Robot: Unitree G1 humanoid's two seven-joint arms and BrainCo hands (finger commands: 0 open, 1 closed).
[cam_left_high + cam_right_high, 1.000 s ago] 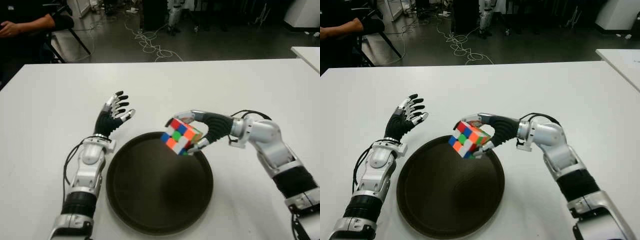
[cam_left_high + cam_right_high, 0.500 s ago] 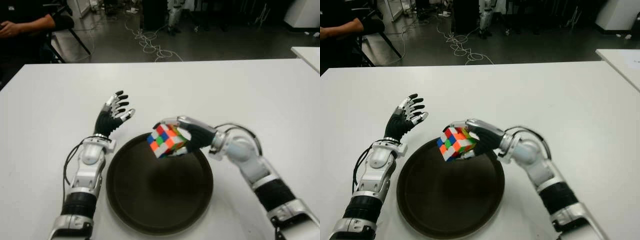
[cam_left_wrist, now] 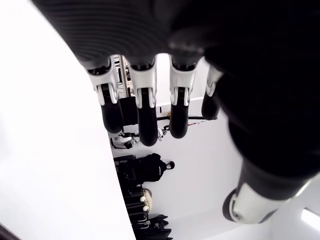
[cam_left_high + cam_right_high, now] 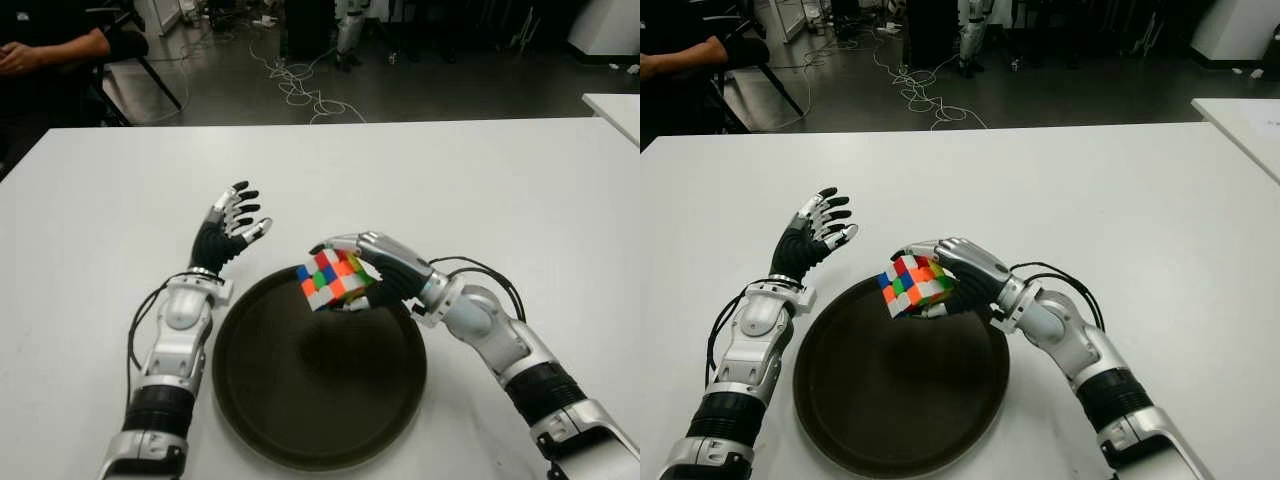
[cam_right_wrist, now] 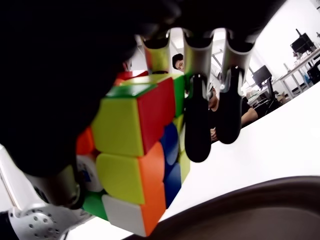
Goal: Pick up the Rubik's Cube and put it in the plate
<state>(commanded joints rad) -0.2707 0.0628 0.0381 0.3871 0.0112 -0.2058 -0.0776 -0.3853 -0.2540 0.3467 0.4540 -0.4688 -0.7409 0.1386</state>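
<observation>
The right hand (image 4: 385, 268) grips the Rubik's Cube (image 4: 329, 279) with fingers wrapped over its top and thumb beneath, holding it in the air above the far rim of the dark round plate (image 4: 318, 440). Nothing stands between cube and plate. The left hand (image 4: 228, 232) shows just left of the plate's far edge, fingers spread and empty. The plate sits on a white table (image 4: 90, 220); beyond the plate's far side, cables (image 4: 295, 85) trail over a dark floor and a seated person's arm (image 4: 55, 48) shows

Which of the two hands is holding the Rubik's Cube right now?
The right hand: its fingers are wrapped around the Rubik's Cube above the far rim of the plate. The left hand, beside the plate, is open and empty.
</observation>
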